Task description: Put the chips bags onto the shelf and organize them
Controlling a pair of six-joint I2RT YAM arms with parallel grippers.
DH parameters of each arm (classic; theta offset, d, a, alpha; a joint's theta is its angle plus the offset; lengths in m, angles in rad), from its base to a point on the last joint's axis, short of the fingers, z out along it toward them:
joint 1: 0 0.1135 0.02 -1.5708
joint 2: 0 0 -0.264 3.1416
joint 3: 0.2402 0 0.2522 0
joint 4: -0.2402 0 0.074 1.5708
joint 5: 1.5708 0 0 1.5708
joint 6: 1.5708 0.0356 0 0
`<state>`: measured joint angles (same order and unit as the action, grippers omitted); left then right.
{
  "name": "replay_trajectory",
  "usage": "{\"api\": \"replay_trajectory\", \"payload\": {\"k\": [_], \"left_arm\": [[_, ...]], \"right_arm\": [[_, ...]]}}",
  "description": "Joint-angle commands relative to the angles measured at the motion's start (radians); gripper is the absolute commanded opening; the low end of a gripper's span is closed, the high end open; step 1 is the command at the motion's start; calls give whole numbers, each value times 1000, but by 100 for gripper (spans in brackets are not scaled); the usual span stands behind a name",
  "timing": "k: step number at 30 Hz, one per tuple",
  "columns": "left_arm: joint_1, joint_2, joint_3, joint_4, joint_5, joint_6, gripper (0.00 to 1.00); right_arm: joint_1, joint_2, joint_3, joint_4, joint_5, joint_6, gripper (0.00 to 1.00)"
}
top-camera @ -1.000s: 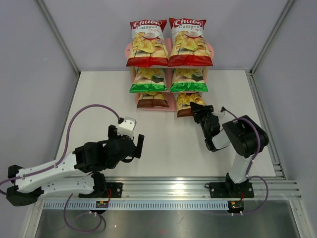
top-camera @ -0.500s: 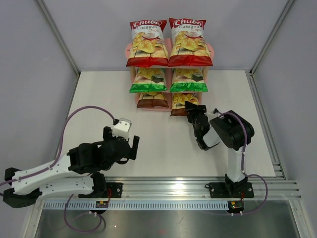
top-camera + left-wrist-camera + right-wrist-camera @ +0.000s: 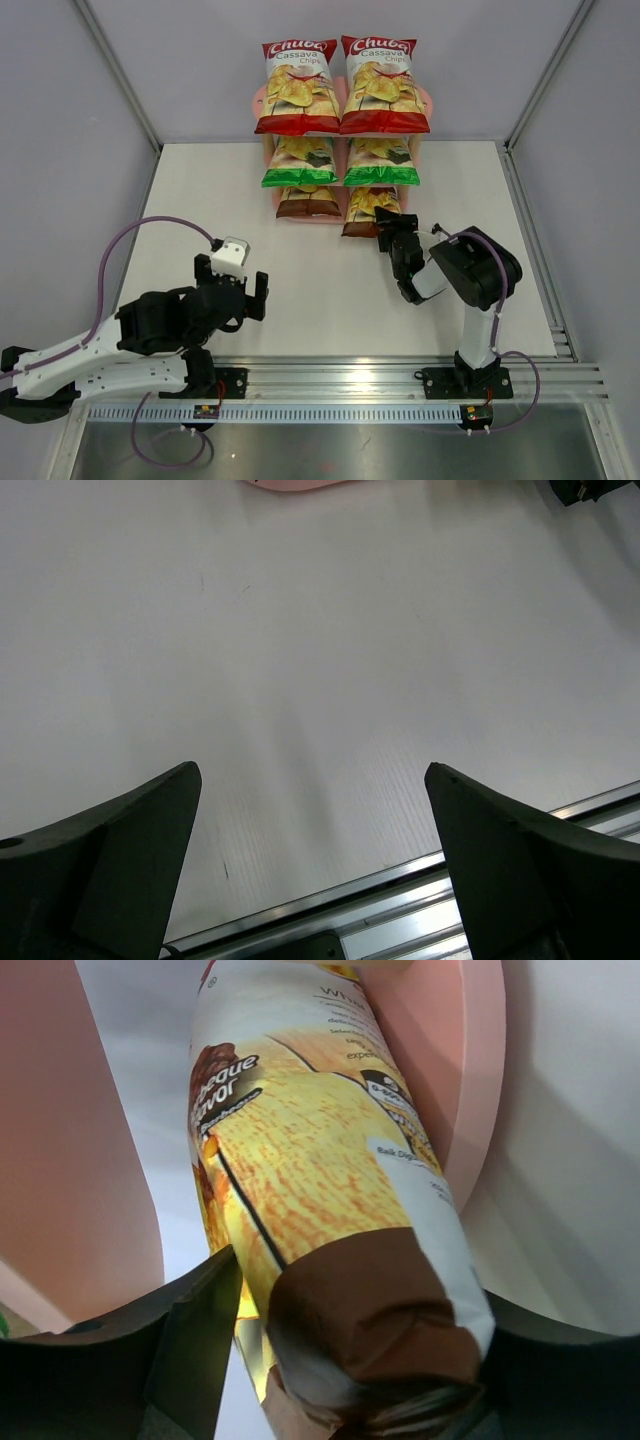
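Left gripper (image 3: 231,282): jaws wide apart, holding nothing, over bare white surface (image 3: 320,300).
Shelf (image 3: 258,100): pink, three tiers, at the surface's far edge.
Top tier: two red bags (image 3: 297,88), side by side.
Middle tier: two green bags (image 3: 300,162).
Bottom tier: left brown bag (image 3: 308,204) in place; right brown bag (image 3: 330,1190) beside it, near end sticking out.
Right gripper (image 3: 393,224): jaws either side of that near end; pressing or loose, cannot tell.

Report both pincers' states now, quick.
Left pincer: open, empty.
Right pincer: straddling the dark brown chips bag's end; whether it grips cannot be told.
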<state>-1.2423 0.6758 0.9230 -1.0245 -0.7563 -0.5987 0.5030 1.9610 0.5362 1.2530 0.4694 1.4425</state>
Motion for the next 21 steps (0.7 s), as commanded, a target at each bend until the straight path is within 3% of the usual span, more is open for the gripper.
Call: {"api": "replay_trajectory", "payload": {"k": [1, 7, 11, 15, 21], "left_arm": [[1, -5, 7, 32, -17, 22, 99], [1, -27, 0, 46, -2, 33, 99], [1, -45, -3, 49, 2, 33, 99], [1, -53, -4, 49, 2, 33, 99], [1, -50, -6, 52, 6, 34, 99]], "right_arm": [[11, -111, -5, -197, 12, 78, 72], [11, -189, -15, -305, -12, 75, 79], [11, -237, -19, -394, -40, 114, 75], [11, -269, -57, -385, -54, 165, 64], [11, -318, -42, -466, -104, 187, 66]]}}
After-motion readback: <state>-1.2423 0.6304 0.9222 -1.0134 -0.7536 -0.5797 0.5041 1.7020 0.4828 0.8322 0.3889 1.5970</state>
